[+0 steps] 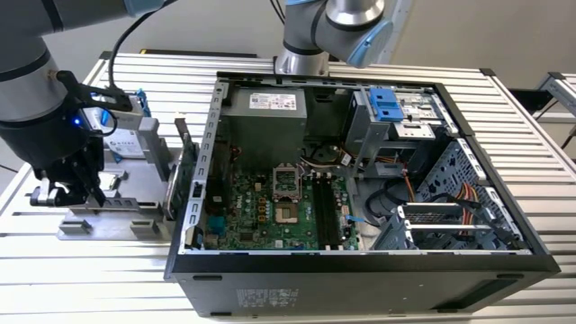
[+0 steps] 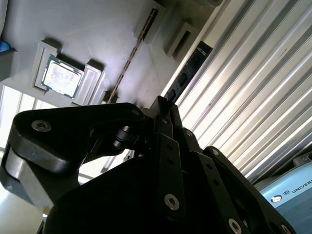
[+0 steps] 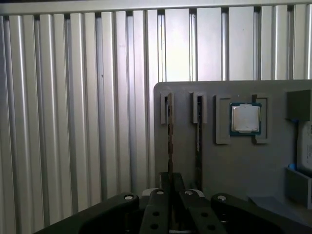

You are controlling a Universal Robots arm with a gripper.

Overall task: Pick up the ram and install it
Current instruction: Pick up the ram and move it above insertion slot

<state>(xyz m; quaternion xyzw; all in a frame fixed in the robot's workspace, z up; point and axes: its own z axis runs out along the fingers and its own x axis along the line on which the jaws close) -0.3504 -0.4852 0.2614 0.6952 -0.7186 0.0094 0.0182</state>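
In the first wrist view the ram (image 3: 169, 139) shows edge-on as a thin dark stick standing in a slot of the grey holder plate (image 3: 185, 170). My gripper (image 3: 170, 179) sits over the middle of the stick, its two fingers pressed together on it. The second wrist view shows the same ram (image 2: 132, 51) running away from the gripper (image 2: 163, 108) towards its slot block. In the exterior view the gripper (image 1: 69, 194) hangs low over the holder plate (image 1: 112, 226), at the exterior view's left of the open computer case (image 1: 360, 263).
A second thin stick (image 3: 198, 134) stands in the neighbouring slot, and a processor chip (image 3: 245, 118) lies in a pocket beside it. A silver drive (image 1: 126, 138) sits at the back of the holder, and a green card (image 1: 189, 172) stands between holder and case. Black memory slots (image 1: 328, 209) lie on the motherboard.
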